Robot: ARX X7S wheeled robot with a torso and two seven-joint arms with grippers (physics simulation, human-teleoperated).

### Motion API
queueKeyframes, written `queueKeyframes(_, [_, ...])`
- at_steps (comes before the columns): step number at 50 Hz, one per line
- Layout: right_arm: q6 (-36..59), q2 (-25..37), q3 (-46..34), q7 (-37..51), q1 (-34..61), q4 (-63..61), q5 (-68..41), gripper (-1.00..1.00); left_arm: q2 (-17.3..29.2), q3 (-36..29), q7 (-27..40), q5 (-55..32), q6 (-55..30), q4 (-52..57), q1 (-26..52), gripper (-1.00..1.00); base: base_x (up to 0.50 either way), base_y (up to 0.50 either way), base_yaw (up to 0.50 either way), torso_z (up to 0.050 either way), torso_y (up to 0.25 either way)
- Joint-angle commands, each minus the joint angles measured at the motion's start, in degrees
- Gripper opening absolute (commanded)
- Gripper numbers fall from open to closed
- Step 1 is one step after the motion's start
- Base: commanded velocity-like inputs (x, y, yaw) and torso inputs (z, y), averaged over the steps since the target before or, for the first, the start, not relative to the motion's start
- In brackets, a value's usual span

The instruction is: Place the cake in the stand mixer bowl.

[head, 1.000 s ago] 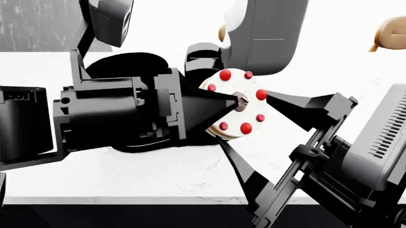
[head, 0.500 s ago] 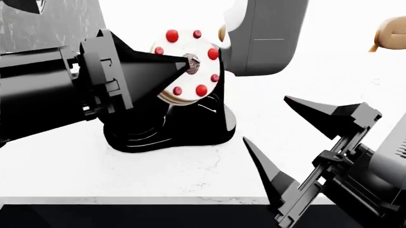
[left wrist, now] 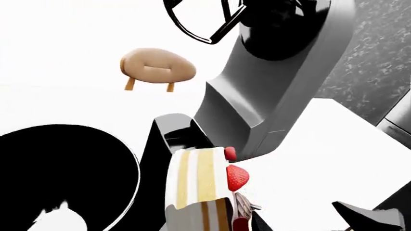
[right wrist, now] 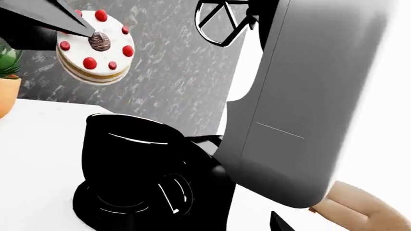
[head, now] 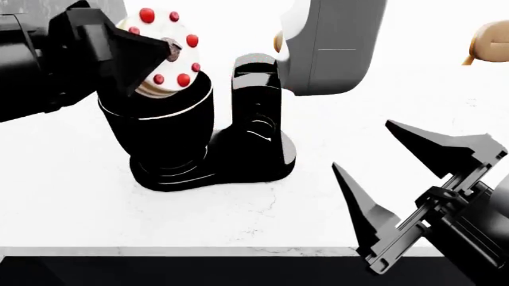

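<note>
The cake (head: 163,50), white icing with red berries, is tipped on its side in my left gripper (head: 163,59), which is shut on it. One finger (head: 131,53) presses its dark centre piece. It hangs just above the rim of the black stand mixer bowl (head: 159,128). In the right wrist view the cake (right wrist: 96,43) is in the air above the bowl (right wrist: 134,159). In the left wrist view the cake (left wrist: 199,185) is edge-on beside the bowl (left wrist: 64,178). My right gripper (head: 363,146) is open and empty at the front right.
The mixer's grey-white head (head: 334,42) is raised to the right of the bowl, with its whisk (right wrist: 218,21) up high. A tan stool stands at the back right. A potted plant (right wrist: 7,82) stands far left. The white counter (head: 80,196) ends at a front edge.
My left gripper has carried the cake up and to the left, from in front of the mixer to above the bowl. My right gripper has drawn back to the right.
</note>
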State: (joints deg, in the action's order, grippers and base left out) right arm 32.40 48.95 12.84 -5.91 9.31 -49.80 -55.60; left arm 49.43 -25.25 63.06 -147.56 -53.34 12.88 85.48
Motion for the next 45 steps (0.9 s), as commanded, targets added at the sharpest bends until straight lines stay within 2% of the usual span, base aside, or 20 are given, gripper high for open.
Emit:
queueKeyframes(1, [-0.72, -0.44, 0.24, -0.16, -1.01, 0.73, 0.46, 1.00, -0.85, -7.52, 6.44, 2.38, -5.05, -7.82, 8.26, -1.00, 0.00, 0.00, 0.00, 0.000, 0.000])
queueKeyframes(7, [-0.96, -0.85, -0.53, -0.41, -0.78, 1.31, 1.01, 1.00, -4.81, -12.47, 5.72, 7.67, -11.22, -18.44, 12.82, -1.00, 0.00, 0.00, 0.00, 0.000, 0.000])
queueKeyframes(18, [-1.46, -1.22, -1.06, -0.96, -0.96, 1.90, 1.34, 1.00, -9.12, -15.68, 0.10, 17.76, -16.34, -28.89, 14.37, -1.00, 0.00, 0.00, 0.00, 0.000, 0.000])
queueKeyframes(45, [-2.43, -2.09, -2.43, -1.64, -0.98, 3.06, 2.45, 1.00, -14.14, -21.64, -6.02, 27.71, -21.32, -39.40, 16.54, -1.00, 0.00, 0.00, 0.00, 0.000, 0.000])
